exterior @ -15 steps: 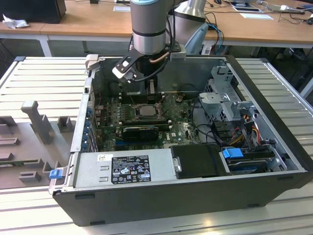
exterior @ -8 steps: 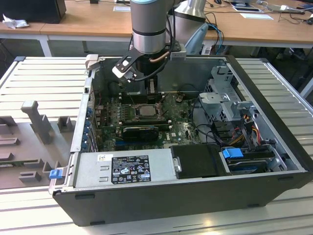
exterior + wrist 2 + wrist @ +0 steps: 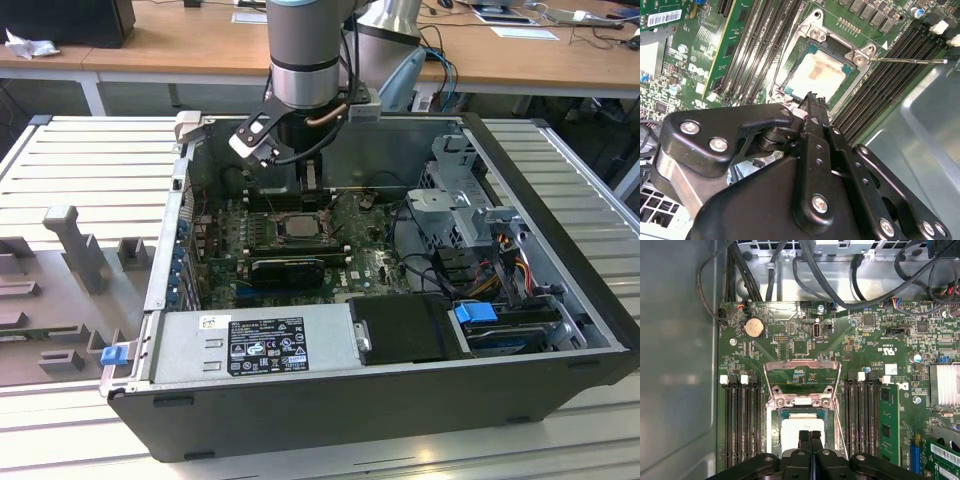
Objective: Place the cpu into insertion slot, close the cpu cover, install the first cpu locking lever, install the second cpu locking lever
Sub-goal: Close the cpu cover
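Observation:
The cpu (image 3: 799, 426) lies flat in the insertion slot (image 3: 774, 432), its pale metal top facing up. In the second wrist view the cpu (image 3: 817, 72) sits inside the slot's silvery rim (image 3: 790, 55). The cpu cover (image 3: 802, 365) is swung open beyond the slot, and the board shows through its cut-out. A thin wire lever (image 3: 837, 410) runs along one side of the slot, and a lever rod (image 3: 907, 61) sticks out free. My gripper (image 3: 810, 433) hangs just above the cpu's near edge, shut with nothing between its fingers. The exterior view has the gripper (image 3: 305, 185) over the cpu (image 3: 297, 226).
Black memory slots (image 3: 740, 420) flank the socket on both sides. A long black expansion card (image 3: 288, 268) lies nearer the case front. Cable bundles (image 3: 840, 285) cross the case wall beyond the board. A drive cage (image 3: 465, 215) and power supply (image 3: 255, 340) fill the case's other parts.

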`<move>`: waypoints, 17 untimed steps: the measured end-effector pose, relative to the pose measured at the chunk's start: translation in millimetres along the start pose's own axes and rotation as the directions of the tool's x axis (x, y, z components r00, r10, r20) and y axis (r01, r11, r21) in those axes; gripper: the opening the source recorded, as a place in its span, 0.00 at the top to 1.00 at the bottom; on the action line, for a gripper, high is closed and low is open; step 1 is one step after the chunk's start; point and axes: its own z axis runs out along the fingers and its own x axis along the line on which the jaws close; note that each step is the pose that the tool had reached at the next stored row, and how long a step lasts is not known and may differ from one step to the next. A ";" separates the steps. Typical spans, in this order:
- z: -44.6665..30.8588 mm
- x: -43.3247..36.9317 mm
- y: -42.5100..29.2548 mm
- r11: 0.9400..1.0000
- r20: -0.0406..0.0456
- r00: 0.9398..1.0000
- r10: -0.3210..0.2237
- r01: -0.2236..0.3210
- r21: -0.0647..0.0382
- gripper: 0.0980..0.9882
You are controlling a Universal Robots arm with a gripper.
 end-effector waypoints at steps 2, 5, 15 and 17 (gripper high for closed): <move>-0.7 0.0 0.1 1.000 0.000 1.000 0.000 0.000 0.000 0.99; -1.2 0.0 0.1 1.000 0.000 1.000 0.000 0.000 0.000 0.99; -2.7 0.0 0.2 1.000 0.000 1.000 0.000 0.000 0.000 0.99; -3.3 0.0 0.3 1.000 0.000 1.000 0.000 0.000 0.000 0.99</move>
